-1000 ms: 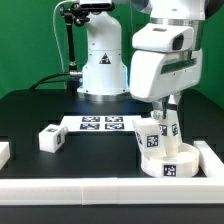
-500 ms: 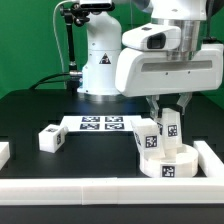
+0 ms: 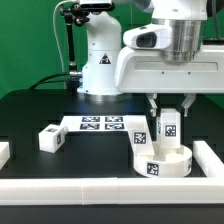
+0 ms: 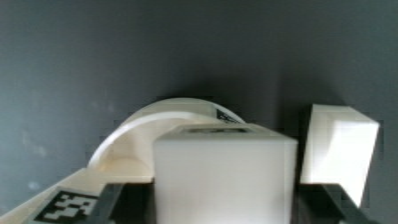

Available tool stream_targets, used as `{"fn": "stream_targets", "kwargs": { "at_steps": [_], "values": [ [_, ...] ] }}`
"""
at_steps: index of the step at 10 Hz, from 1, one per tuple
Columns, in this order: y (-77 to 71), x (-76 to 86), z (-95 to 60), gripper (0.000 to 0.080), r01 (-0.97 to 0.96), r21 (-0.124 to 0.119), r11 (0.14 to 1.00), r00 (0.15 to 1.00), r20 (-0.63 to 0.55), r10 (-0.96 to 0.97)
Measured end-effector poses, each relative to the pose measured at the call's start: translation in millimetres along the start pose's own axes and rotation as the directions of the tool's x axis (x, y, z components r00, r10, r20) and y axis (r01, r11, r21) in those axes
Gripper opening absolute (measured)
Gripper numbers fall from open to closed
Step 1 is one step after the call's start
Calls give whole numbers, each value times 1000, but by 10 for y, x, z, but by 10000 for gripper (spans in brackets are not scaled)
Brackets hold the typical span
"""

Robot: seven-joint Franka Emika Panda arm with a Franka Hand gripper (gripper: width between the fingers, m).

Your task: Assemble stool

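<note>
Hanging over the round white seat [image 3: 165, 162], gripper [image 3: 169, 112] has its fingers [image 3: 153, 104] pinching the held leg [image 3: 169, 127], a tagged white block, upright. Seat lies on the black tabletop [image 3: 40, 108]. In the seat stands a second leg [image 3: 142, 140]; well apart from the seat, past the marker board [image 3: 100, 123], lies a third leg [image 3: 50, 137]

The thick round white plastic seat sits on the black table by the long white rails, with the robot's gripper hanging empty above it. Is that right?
Not quite: the gripper is not empty. It is shut on a chunky white block leg, as the wrist view shows. The rest stands: the round white seat sits on the black table by the white rails.
</note>
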State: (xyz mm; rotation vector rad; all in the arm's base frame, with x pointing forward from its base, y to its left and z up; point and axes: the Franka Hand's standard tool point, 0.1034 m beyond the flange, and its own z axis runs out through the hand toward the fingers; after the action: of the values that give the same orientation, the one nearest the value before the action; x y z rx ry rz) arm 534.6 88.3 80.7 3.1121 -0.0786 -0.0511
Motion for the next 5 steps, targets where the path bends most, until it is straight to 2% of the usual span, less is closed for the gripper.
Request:
{"fn": "stream_targets", "kwargs": {
  "at_steps": [2,5],
  "values": [
    [-24,-23,-5,337,-184,39,982,983,34,183],
    [-62,-1,-43,337,-491,106,865,870,112,481]
  ]
}}
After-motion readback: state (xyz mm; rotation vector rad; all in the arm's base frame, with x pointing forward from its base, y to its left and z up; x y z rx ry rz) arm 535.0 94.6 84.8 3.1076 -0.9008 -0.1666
